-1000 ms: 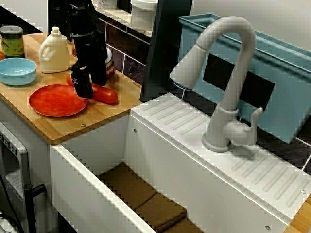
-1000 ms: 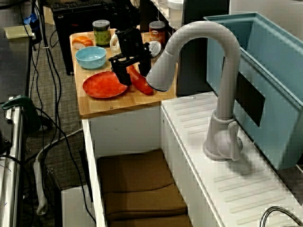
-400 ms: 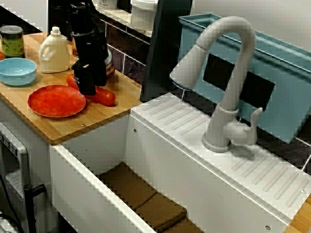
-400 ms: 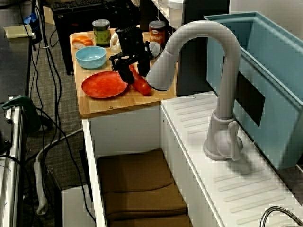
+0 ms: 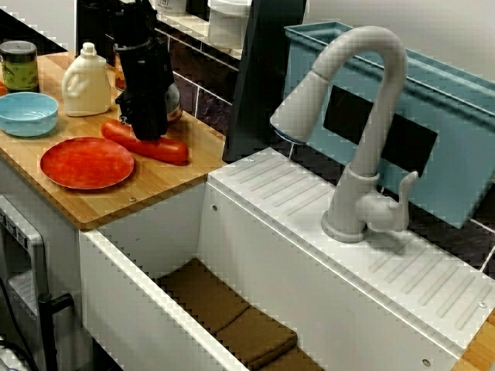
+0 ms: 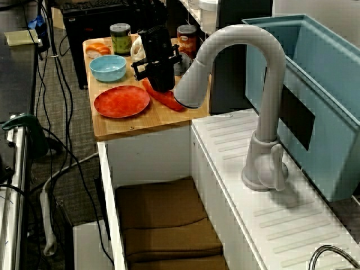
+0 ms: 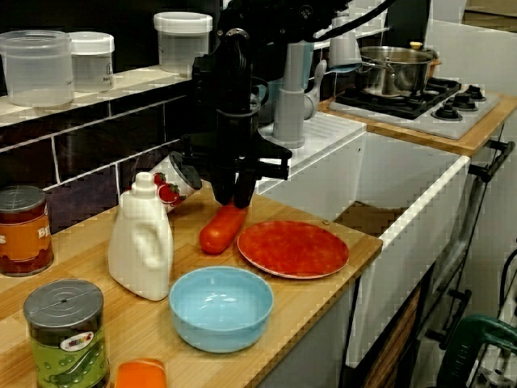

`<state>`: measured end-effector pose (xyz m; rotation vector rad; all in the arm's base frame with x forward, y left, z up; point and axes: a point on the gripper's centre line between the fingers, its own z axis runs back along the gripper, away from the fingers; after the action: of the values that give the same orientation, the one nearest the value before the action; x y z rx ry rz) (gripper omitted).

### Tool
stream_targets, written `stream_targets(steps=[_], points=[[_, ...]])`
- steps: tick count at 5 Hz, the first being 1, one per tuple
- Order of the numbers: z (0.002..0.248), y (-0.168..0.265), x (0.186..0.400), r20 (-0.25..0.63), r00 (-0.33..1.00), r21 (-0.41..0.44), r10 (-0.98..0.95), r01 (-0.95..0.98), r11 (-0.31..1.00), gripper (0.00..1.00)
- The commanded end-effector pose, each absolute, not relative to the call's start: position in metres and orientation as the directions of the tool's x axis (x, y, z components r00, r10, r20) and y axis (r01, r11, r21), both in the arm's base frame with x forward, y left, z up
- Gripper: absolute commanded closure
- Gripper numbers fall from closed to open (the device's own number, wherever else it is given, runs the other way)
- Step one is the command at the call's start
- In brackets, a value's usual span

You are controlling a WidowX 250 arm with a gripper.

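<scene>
Bottle: white plastic jug-shaped bottle (image 7: 141, 242), upright, well left of the flat round red plate (image 7: 292, 248); a sideways sweep of the arm could tip it.
Jar: small strawberry-patterned jar (image 7: 171, 190), on its side behind and left of the plate, close to the gripper's body; a nudge could set it rolling.
Bowl: pale blue empty bowl (image 7: 221, 307), in front and left of the plate, apart from the gripper; little at stake here.
Vegetable: long smooth red vegetable (image 7: 222, 229), lying on the wooden counter (image 7: 319, 303) just left of the plate's rim, not on it. It looks rounded and slick, so a pinch near its end could squirt it out, or let it swing and drop.
Gripper: black gripper (image 7: 236, 196), pointing straight down on the vegetable's middle, behind the plate's left edge. Its fingers stand close together; I cannot tell whether they clasp the vegetable or only press on it. Too hard a downward push could kick the near end against the plate.
Plate: near the counter's front edge; a shove from the vegetable could slide it towards the white sink (image 7: 420, 202) on its right.
</scene>
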<state>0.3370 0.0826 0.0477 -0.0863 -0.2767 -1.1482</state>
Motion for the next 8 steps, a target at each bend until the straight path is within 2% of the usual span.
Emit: stream_targets(steps=[1,2,3,5,8], points=[[0.060,0.089,0.342,0.265,0.387,0.099,-0.883,0.900,0.424,1.00],[0.062,0.089,0.341,0.267,0.388,0.102,-0.882,0.899,0.427,1.00],[0.064,0.090,0.339,0.264,0.397,0.119,-0.879,0.891,0.439,0.00],[0.064,0.090,0.339,0.268,0.405,0.118,-0.874,0.887,0.447,0.00],[0.052,0.084,0.340,0.247,0.410,0.110,-0.878,0.888,0.446,0.00]])
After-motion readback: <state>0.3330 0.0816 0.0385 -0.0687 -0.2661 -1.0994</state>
